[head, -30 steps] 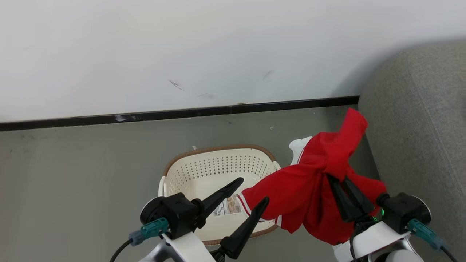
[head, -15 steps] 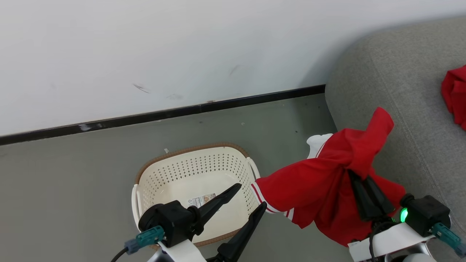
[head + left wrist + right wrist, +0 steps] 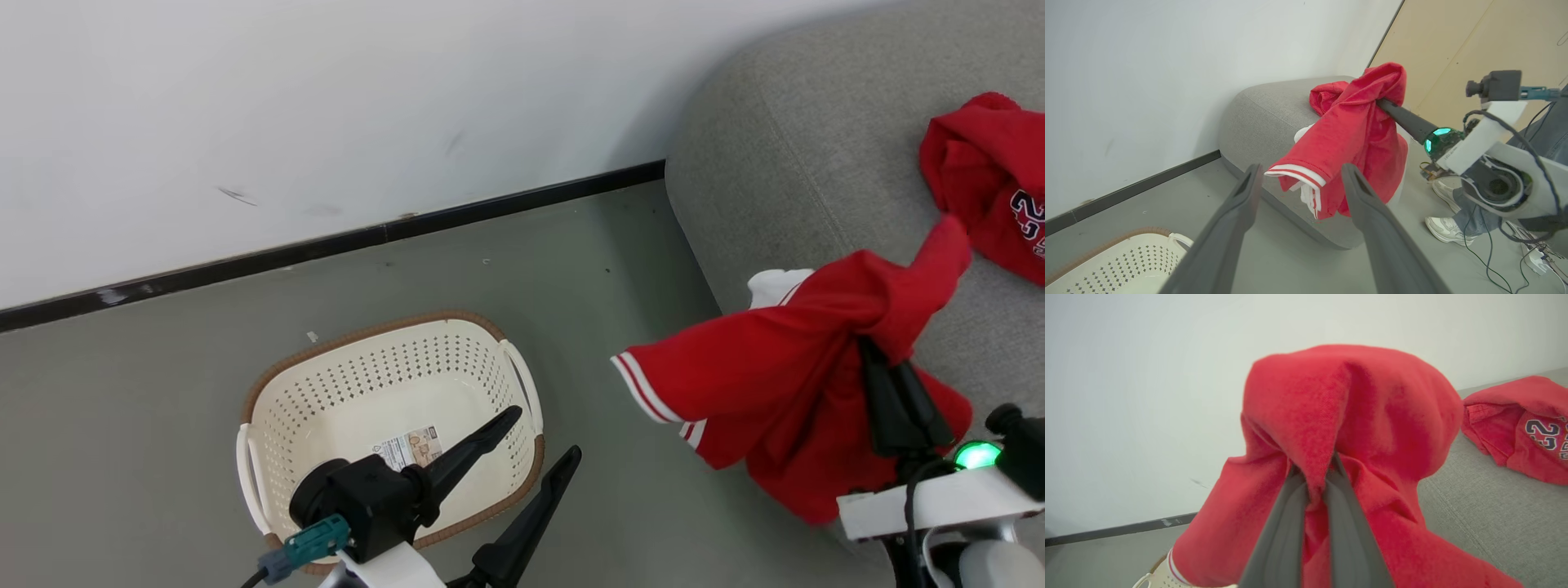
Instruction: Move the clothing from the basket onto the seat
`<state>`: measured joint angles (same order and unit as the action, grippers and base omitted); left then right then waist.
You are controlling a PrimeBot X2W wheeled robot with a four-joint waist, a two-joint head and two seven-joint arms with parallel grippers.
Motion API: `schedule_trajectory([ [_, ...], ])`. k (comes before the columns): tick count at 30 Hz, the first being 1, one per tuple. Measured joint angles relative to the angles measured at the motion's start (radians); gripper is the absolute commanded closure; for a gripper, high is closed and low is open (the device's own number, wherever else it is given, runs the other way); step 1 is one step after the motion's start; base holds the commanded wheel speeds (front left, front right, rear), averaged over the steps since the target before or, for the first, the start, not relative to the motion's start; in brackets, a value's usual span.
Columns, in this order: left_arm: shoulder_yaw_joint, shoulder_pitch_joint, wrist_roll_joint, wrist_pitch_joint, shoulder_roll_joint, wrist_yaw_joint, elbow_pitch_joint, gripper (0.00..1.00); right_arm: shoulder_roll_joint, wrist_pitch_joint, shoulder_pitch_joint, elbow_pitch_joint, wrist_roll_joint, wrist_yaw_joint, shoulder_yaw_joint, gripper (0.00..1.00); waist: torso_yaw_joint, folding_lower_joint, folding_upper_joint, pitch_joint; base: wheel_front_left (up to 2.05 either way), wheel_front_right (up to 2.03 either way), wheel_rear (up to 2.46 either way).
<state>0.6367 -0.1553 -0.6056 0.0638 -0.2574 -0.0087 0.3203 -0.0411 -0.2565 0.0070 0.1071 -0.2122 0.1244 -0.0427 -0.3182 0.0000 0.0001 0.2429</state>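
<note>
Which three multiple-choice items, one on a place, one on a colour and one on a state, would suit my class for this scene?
1. Where does the numbered red garment lie?
A. on the seat
B. on the floor
C. over a chair back

2. What colour is the rim of the basket?
A. blue
B. brown
C. black

3. What is the right gripper doing?
A. standing open and empty
B. shut on the striped red garment
C. shut on a cable

Answers:
1 A, it rests on the grey cushion.
2 B, a brown woven-look band tops the cream perforated sides.
3 B, red cloth is pinched between its closed fingers and hangs from them.
</note>
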Motion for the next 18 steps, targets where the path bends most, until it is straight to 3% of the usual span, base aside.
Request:
schedule_trajectory([
  [9,-0.010,0.000,0.026,0.001,-0.003,0.024,0.032,0.00,0.002,0.049,-0.141,-0.061,-0.172,0.000,-0.092,1.00,-0.027,0.0000,0.0000,0.039,0.00,0.00,0.00],
  [13,-0.012,0.000,0.029,0.001,-0.004,0.024,0.041,0.00,0.003,0.113,-0.226,-0.105,-0.307,-0.001,-0.167,1.00,-0.028,0.0000,0.0000,0.054,0.00,0.00,0.00],
  [18,-0.012,0.000,0.037,0.001,-0.007,0.024,0.049,0.00,0.003,0.194,-0.349,-0.152,-0.389,-0.001,-0.235,1.00,-0.020,0.0000,0.0000,0.067,0.00,0.00,0.00],
])
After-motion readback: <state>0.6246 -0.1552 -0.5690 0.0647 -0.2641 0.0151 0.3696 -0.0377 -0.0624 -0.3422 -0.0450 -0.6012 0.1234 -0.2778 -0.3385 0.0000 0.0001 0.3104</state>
